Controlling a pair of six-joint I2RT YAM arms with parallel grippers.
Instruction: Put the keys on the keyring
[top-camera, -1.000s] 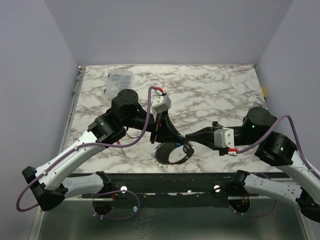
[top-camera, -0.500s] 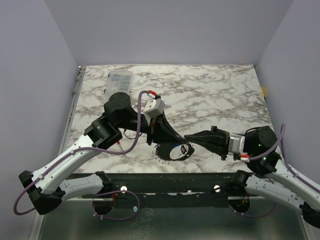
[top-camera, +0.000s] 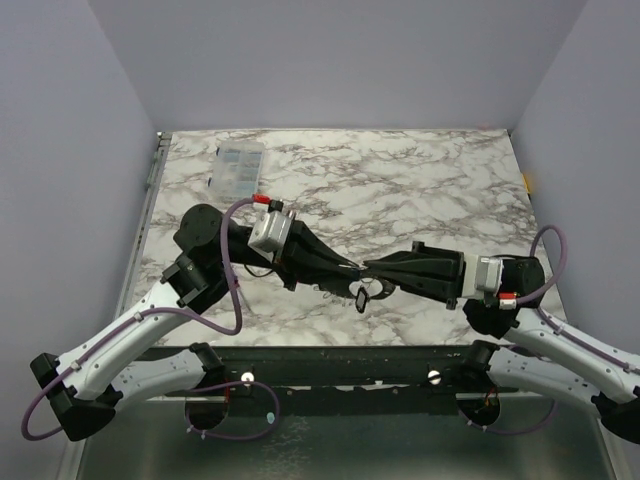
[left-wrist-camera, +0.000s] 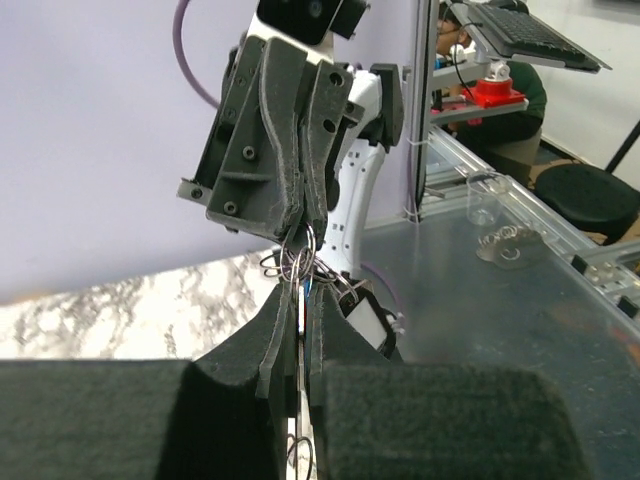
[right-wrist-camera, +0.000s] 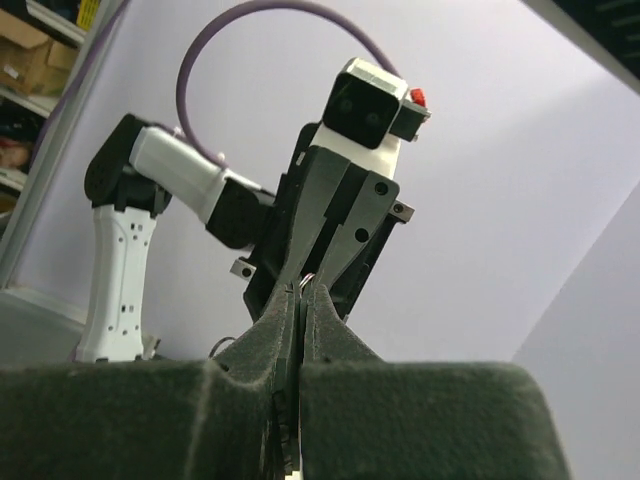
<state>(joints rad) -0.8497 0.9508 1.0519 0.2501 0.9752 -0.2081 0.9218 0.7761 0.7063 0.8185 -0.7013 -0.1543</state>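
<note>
Both arms have swung tip to tip above the worktop (top-camera: 420, 190), left pincer (top-camera: 348, 268) and right pincer (top-camera: 372, 271) each clamped on the keyring (left-wrist-camera: 300, 262), now lifted between them, so threading looks underway.

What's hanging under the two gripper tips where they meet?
Small keys dangle below the left gripper and right gripper, above the marble table. The keyring shows only as wire loops; the rest is hidden in their grip.

A table (top-camera: 420, 190) with a white top veined in grey marble pattern fills the middle of the overhead view. A clear plastic compartment box (top-camera: 238, 167) lies flat on it near the far left corner, well apart from the table's near edge.
</note>
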